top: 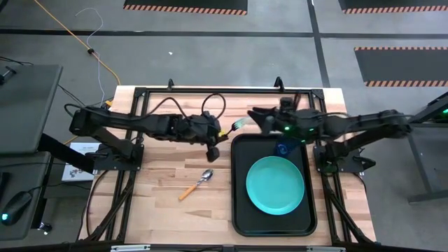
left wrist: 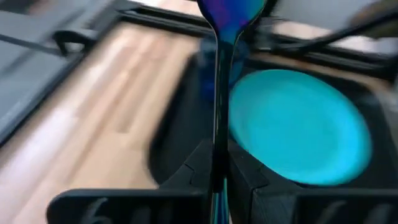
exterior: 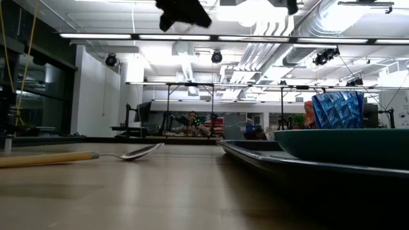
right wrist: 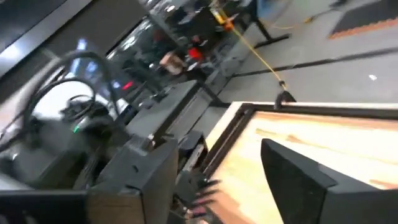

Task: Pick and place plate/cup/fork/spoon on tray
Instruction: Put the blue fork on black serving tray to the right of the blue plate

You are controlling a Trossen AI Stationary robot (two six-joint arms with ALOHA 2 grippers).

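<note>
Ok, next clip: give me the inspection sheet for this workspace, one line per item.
Surface: wooden table, black tray on its right half.
Job's things: turquoise plate and blue cup on the tray; orange-handled spoon on the wood left of the tray; fork held in the air near the tray's far-left corner.
Clutter: nothing seen.
Grippers: left pincer shut on the fork; right pincer open, holding nothing, by the tray's far edge.
Cables: yellow cable on the floor.
Surroundings: striped floor mats.
</note>
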